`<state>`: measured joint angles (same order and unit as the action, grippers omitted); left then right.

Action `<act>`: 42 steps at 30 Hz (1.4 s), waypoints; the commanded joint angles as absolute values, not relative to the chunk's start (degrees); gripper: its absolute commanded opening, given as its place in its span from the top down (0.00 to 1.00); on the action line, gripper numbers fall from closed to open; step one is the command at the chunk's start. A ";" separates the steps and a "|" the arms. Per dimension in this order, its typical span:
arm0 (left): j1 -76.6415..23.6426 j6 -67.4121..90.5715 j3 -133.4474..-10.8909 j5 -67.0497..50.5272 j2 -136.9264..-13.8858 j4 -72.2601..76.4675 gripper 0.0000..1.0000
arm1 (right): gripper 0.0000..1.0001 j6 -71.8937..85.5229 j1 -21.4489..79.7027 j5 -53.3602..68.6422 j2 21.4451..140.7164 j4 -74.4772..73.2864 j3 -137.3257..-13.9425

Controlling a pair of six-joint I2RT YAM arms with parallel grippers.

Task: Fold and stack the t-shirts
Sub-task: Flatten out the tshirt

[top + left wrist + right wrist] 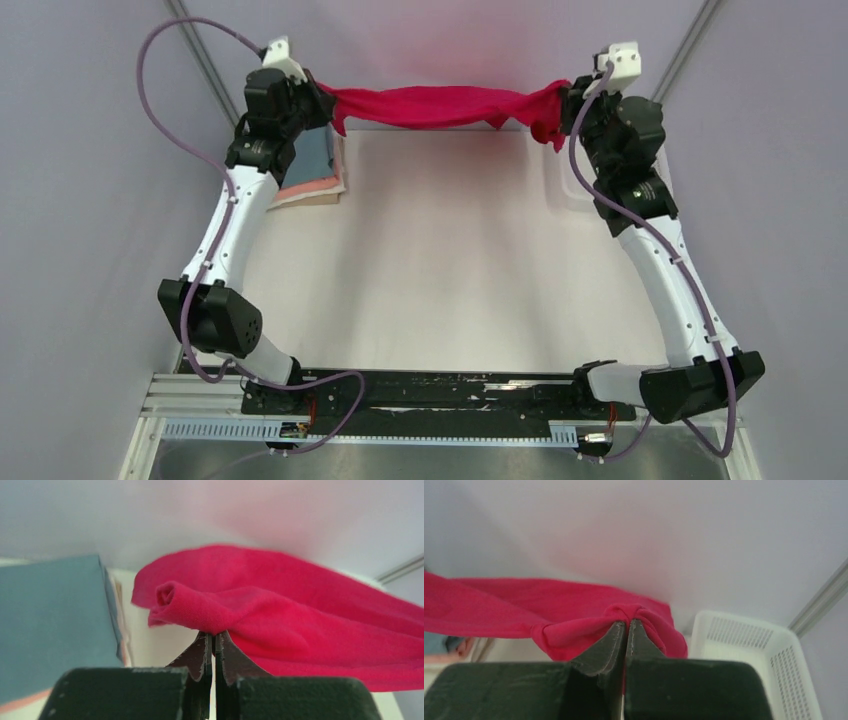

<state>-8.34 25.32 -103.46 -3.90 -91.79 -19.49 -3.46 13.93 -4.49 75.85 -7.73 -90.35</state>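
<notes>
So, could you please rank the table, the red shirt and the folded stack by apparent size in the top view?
1. table
2. red shirt, stretched out in the air
3. folded stack, partly hidden by the left arm, so judged on what shows

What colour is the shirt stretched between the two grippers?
Bright crimson red, plain, with no pattern. The shirt shows best in the left wrist view.

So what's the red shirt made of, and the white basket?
The red shirt looks like soft, matte, slightly fuzzy knit cloth. It sags between the left claw and right claw and bunches into wrinkles where they pinch it. Whether it is cotton or fleece, I can't tell. The basket looks like stiff white plastic, smooth, with rows of small holes in its walls.
</notes>
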 commanded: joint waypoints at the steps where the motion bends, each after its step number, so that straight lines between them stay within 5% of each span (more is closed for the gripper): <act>1: -7.98 23.39 -85.41 -8.58 -86.30 -6.54 1.00 | 1.00 -1.01 13.90 0.00 70.49 -8.68 -77.63; 6: -8.75 26.64 -65.43 -11.17 -81.62 0.57 1.00 | 1.00 4.46 13.99 1.81 64.07 -14.72 -65.71; 17: -13.71 33.36 -42.35 -4.20 -76.85 0.26 1.00 | 1.00 16.87 14.72 4.49 55.46 -28.12 -47.43; 28: -20.32 44.28 -31.09 2.95 -67.33 -11.72 0.96 | 0.99 26.97 16.65 1.09 50.45 -49.04 -40.86; 33: -21.82 51.73 -28.25 3.03 -61.21 -24.03 0.78 | 0.94 34.11 16.68 0.33 51.14 -56.10 -40.43; 34: -22.09 53.56 -28.45 3.14 -60.53 -26.39 0.54 | 0.94 34.89 16.64 0.17 51.95 -57.20 -40.50; 38: -24.02 57.50 -31.45 4.13 -56.21 -40.47 0.04 | 0.60 37.98 16.63 -5.48 54.30 -64.72 -42.78; 40: -25.55 57.51 -33.44 5.40 -53.56 -44.98 0.00 | 0.48 38.30 16.71 -8.83 52.86 -65.81 -45.11; 42: -26.01 55.89 -36.06 6.33 -50.81 -47.20 0.00 | 0.25 36.67 16.78 -11.48 50.76 -65.79 -48.04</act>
<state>-24.51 54.19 -29.74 3.22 -55.55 -37.04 35.09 16.49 -3.97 54.19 -61.63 -40.95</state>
